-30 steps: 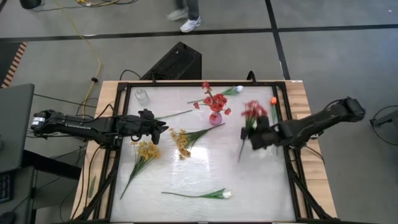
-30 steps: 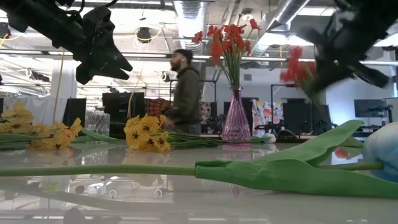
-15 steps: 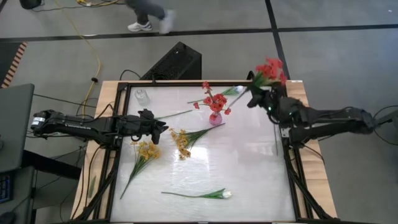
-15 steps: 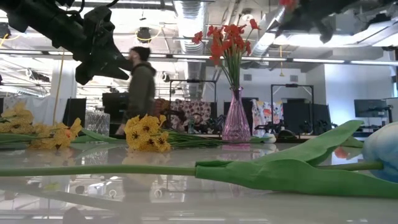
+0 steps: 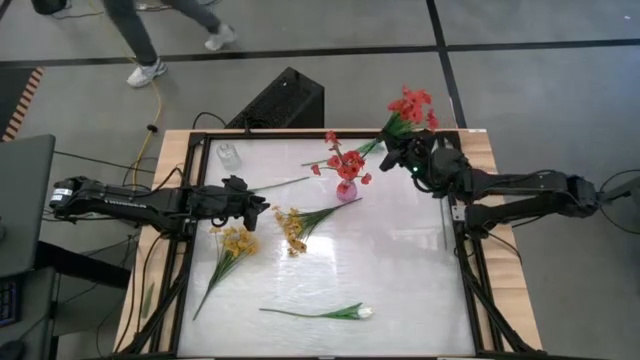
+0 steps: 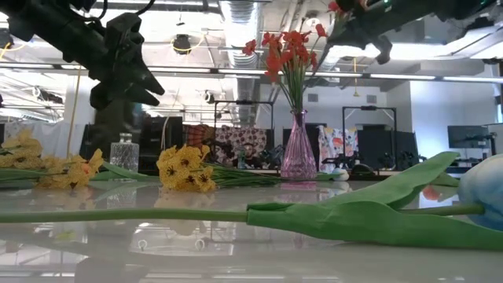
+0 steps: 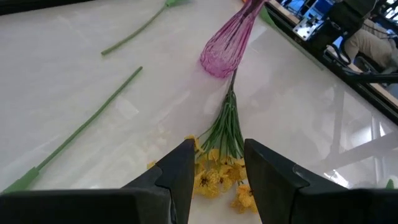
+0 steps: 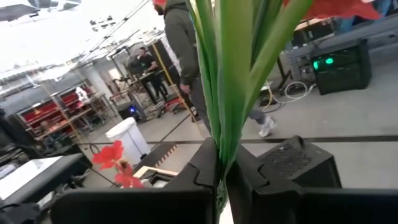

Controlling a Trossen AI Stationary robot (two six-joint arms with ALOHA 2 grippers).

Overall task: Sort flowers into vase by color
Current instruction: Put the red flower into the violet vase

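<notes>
Evidently the right gripper (image 5: 398, 152) has swung a red cluster (image 5: 412, 104) from the table's three o'clock side up to roughly one o'clock in the last second, jaws clamped on its green stem. That carries it close beside the pink vase (image 5: 346, 189), so insertion looks imminent.

Pink vase, twelve o'clock of centre: already holds red flowers (image 5: 343, 160).

Clear glass vase (image 5: 228, 154), eleven o'clock: apparently empty.

Left gripper (image 5: 258, 205), nine o'clock, hovers part-open, holding nothing, above yellow sprays (image 5: 290, 226).

White tulip (image 5: 355, 312) lies at six o'clock.
</notes>
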